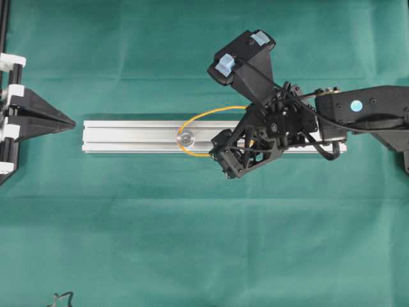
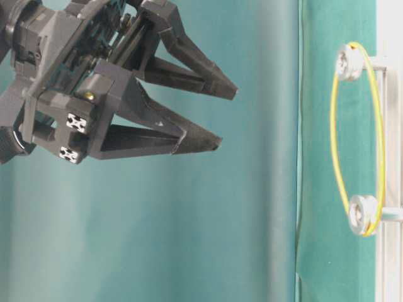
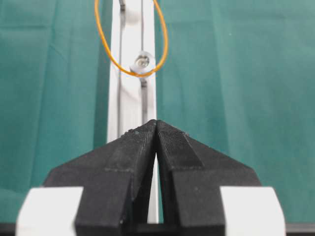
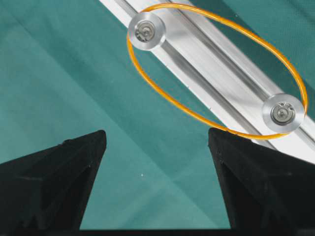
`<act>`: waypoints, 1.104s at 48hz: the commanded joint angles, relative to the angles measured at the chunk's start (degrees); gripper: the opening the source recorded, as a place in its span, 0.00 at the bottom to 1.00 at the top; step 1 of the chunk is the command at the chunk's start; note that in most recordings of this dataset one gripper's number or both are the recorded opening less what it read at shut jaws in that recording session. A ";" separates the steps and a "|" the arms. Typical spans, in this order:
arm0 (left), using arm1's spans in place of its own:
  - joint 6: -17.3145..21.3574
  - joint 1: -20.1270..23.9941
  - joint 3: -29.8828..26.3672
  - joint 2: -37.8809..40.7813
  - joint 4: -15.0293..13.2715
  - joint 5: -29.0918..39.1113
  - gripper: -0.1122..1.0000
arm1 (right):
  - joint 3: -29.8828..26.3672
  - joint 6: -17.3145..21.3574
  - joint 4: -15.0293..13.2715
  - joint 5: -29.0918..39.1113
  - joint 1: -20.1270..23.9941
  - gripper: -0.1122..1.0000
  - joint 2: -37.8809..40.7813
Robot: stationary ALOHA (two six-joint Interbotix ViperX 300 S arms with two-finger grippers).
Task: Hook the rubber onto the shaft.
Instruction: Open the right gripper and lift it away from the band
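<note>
The rubber (image 4: 184,111), a thin orange loop, lies round two round silver shafts (image 4: 146,30) (image 4: 282,113) that stand on the silver rail (image 1: 128,135). The table-level view shows the rubber (image 2: 332,126) wrapped round both shafts (image 2: 348,61). My right gripper (image 4: 156,132) hangs open and empty above the cloth just beside the rail, its right fingertip lined up over the loop's near edge. From table level the right gripper (image 2: 228,117) stands clear of the cloth. My left gripper (image 3: 156,123) is shut and empty, off the rail's left end (image 1: 71,121), facing the nearer shaft (image 3: 141,62).
Green cloth (image 1: 192,243) covers the whole table. My right arm (image 1: 364,109) reaches in over the rail's right end, and its camera mount (image 1: 243,57) sticks out above the rail. A small black object (image 1: 61,299) lies at the bottom left edge.
</note>
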 commanded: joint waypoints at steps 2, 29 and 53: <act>0.00 -0.18 -1.93 0.44 0.09 -0.26 0.10 | -0.88 -0.18 -0.18 0.00 -0.09 0.91 -1.67; 0.00 -0.18 -1.93 0.44 0.09 -0.26 0.10 | -0.88 -19.07 -0.18 0.00 -0.35 0.91 -1.58; -0.09 -0.18 -1.93 0.35 0.09 -0.26 0.10 | -0.53 -44.21 -0.18 0.09 -0.35 0.91 -1.67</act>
